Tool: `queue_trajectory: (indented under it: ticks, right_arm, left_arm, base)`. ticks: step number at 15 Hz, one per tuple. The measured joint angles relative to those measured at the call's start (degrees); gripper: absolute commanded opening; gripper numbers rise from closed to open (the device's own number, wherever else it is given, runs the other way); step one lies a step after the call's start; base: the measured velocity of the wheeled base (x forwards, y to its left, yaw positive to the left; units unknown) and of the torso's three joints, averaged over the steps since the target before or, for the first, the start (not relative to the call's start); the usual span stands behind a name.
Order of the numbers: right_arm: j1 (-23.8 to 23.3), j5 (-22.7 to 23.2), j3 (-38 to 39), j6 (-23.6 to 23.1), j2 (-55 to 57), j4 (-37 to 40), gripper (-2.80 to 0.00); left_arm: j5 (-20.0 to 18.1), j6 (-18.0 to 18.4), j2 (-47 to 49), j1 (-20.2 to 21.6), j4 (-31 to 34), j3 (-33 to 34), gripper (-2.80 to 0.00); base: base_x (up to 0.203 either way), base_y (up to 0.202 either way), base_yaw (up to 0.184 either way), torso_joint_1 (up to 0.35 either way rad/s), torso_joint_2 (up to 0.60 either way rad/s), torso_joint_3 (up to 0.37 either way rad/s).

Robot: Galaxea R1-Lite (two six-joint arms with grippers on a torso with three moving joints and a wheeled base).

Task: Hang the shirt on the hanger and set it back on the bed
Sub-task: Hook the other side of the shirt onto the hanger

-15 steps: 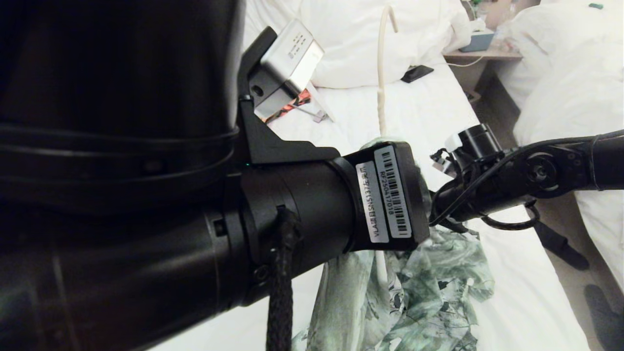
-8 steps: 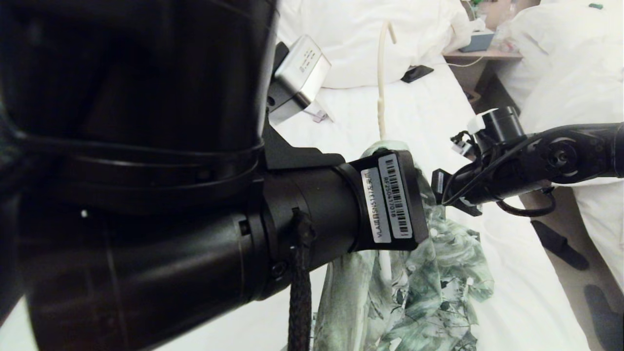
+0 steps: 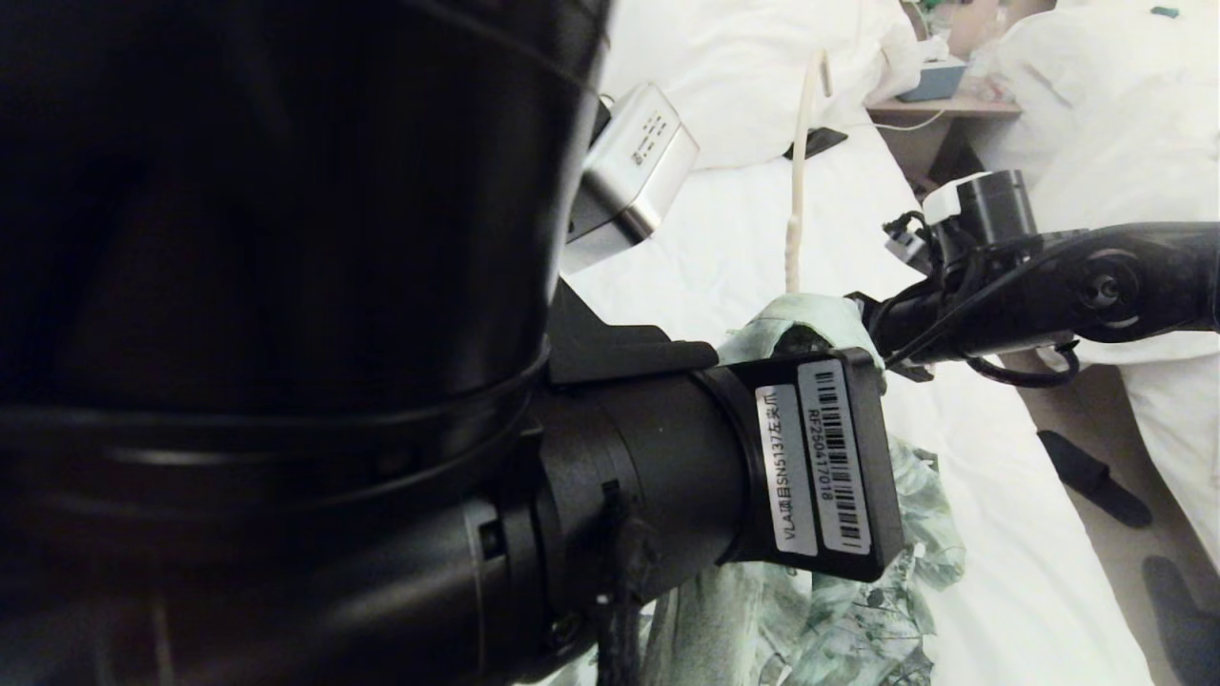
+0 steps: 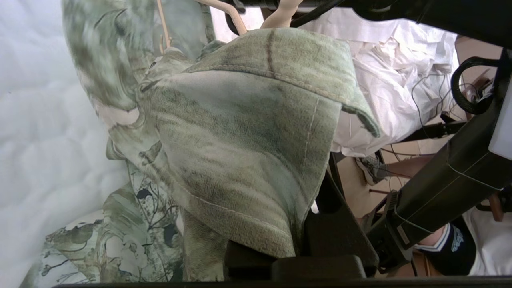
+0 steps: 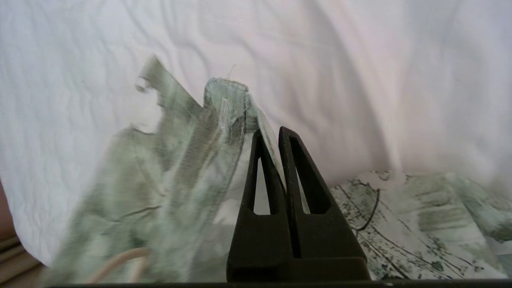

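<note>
Since a second earlier the left arm had swung across and now filled more of the head view, its labelled wrist end further right and lower. The hanger (image 3: 797, 214) had shifted right with it and leaned a little, its hook tip near the pillows. The right arm had risen slightly and moved to the right.

Much stayed hidden. From the head, the left gripper (image 4: 298, 256) sat wholly behind its own wrist housing; only the wrist view showed it, buried under a fold of the shirt (image 3: 839, 610), jaws nearly closed on that cloth. The hanger's triangle was covered by fabric; just the cream neck and hook stood clear. The lower hem of the shirt ran out of view. In the right wrist view the cloth beside the fingers was smeared and hard to read.

The right gripper (image 5: 276, 134) was closed tight, a thin edge of collar pinched between its tips.

The shirt hung lifted above the bed (image 3: 1001, 572), bunched at the collar between both grippers, the rest trailing down onto the white sheet. Pale green brushed print, dark branch lines, stitched collar edge visible. A silver camera box (image 3: 634, 157) rode on the left arm.
</note>
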Motion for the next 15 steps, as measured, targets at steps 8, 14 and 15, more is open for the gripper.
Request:
queue_trajectory:
  ticks: [8,14,15]
  right_arm:
    - [4.3,0.1,-0.6,-8.4,-5.0,-0.1,-2.80]
    - [6.5,1.2,-0.6,-12.9,-9.7,0.0,-2.80]
    - [7.1,1.3,-0.6,-13.6,-10.5,0.0,-2.80]
  left_arm:
    - [-0.1,0.0,3.5,-2.1,3.6,-5.6,-2.80]
    - [-0.1,0.0,6.0,-3.2,5.3,-9.7,-2.80]
    - [-0.1,0.0,6.6,-3.3,6.5,-11.1,-2.80]
  base:
    - [0.000,0.000,0.000,0.000,0.00,0.000]
    - [0.000,0.000,0.000,0.000,0.00,0.000]
    - [0.000,0.000,0.000,0.000,0.00,0.000]
